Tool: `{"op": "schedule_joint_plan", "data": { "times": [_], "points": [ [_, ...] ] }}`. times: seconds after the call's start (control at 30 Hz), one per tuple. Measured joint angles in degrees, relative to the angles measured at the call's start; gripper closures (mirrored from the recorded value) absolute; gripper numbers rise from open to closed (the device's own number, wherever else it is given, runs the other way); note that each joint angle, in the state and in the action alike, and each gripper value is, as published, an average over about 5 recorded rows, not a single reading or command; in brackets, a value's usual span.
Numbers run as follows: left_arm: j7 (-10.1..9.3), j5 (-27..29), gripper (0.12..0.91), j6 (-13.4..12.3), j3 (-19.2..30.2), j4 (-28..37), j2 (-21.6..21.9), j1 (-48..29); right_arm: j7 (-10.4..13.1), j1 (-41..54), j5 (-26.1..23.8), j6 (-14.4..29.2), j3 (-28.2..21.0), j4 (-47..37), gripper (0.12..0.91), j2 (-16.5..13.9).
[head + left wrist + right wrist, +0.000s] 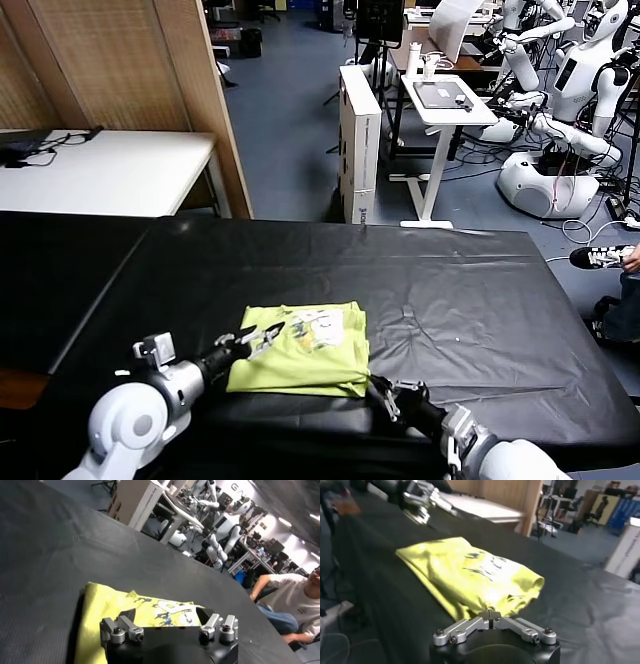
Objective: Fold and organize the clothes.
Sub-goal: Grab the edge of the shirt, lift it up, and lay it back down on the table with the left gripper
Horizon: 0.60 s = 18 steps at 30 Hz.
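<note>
The clothes are one lime yellow-green T-shirt, folded into a small rectangle with its white print facing up, lying near the front of the black table. My left gripper is open over the shirt's left edge, and the shirt shows between its spread fingers. My right gripper is at the shirt's near right corner. Its tips are pressed together on the cloth's edge, which draws to a point there.
The table's front edge runs close under both arms. Past the far edge are a white table, an upright white box, a small white stand and parked white robots. A person sits at the right.
</note>
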Motion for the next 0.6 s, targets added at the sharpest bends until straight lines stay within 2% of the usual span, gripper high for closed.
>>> {"op": "schedule_joint_plan", "data": {
  "times": [0.13,0.23,0.37,0.47,0.6],
  "points": [
    [1.44,3.7,0.123,-4.4,-0.7,1.6,-0.8,0.9,0.0,-1.6,1.9,0.7,2.2,1.0,0.238,0.1],
    [1.69,5.0,0.123,-9.1,-1.4,2.7,-1.7,1.8,0.2,-2.7,2.8,0.8,4.1,1.6,0.14,0.7],
    [1.44,5.5,0.123,-14.4,-2.5,3.2,-3.3,2.8,0.4,-3.8,3.1,0.8,6.0,2.2,0.12,2.0],
    [0.24,6.7,0.123,-18.2,-3.2,2.9,-4.6,3.6,0.6,-4.3,3.1,0.8,6.8,2.4,0.119,3.1],
    [-1.16,10.2,0.123,-24.6,-3.2,2.3,-6.6,5.3,1.1,-4.1,3.5,0.9,7.5,2.5,0.118,4.2]
  ]
}}
